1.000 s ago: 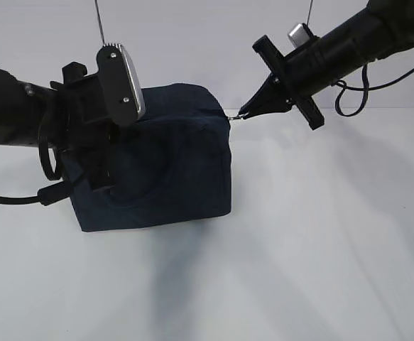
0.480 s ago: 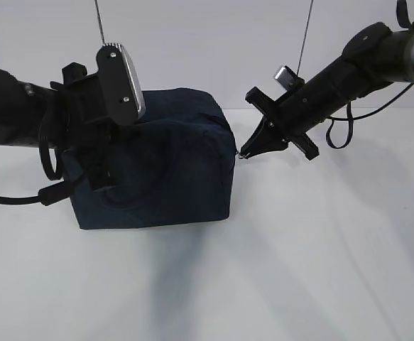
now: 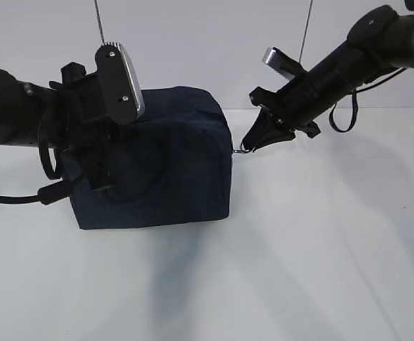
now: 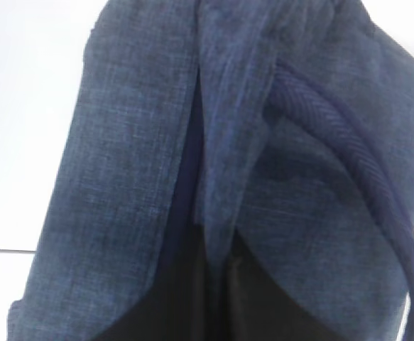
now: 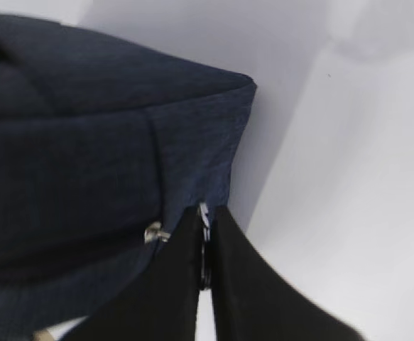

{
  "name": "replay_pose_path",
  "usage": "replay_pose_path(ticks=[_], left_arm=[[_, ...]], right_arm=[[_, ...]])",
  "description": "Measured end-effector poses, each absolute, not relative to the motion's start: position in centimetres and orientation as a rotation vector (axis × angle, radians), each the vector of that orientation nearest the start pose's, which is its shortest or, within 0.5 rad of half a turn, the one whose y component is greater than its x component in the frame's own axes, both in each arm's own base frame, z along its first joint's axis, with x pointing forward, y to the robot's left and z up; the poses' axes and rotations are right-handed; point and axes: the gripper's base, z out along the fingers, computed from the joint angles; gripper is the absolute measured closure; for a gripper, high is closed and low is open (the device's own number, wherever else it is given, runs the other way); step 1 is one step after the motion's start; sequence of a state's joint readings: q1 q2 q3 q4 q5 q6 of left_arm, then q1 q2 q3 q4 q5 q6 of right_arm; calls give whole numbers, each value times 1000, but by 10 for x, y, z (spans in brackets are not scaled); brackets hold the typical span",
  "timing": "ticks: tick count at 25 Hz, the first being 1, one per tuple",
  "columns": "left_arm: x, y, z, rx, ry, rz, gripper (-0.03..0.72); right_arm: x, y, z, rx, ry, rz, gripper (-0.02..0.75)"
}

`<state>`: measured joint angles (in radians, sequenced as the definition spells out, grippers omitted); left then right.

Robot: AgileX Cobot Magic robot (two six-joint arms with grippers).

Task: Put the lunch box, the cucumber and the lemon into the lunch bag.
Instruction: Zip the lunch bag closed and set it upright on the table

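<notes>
The dark navy lunch bag (image 3: 165,160) stands on the white table, its top closed. My left gripper (image 3: 96,174) is shut on the bag's fabric at its left side; in the left wrist view the cloth (image 4: 143,142) and a strap handle (image 4: 349,135) fill the frame, with a fold pinched between the jaws. My right gripper (image 3: 248,145) is shut on the metal ring pull (image 5: 205,238) at the bag's right side, partway down that edge. The lunch box, cucumber and lemon are out of view.
The white table (image 3: 320,256) spreads in front and to the right of the bag. Cables hang from both arms, and a white wall stands behind.
My right gripper has carried the ring pull from the bag's top right corner down along its right edge. The left arm has held still.
</notes>
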<state>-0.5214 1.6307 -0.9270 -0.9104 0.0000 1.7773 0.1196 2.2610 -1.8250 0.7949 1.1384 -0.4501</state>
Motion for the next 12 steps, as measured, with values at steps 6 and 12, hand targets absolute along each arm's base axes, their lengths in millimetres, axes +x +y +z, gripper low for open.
replay_pose_path(ticks=[6, 12], left_arm=[[301, -173, 223, 1362, 1718, 168, 695], [301, -173, 223, 1298, 1764, 128, 695]], right_arm=[[452, 105, 216, -762, 2593, 887, 429], [449, 96, 222, -1060, 2500, 705, 353]])
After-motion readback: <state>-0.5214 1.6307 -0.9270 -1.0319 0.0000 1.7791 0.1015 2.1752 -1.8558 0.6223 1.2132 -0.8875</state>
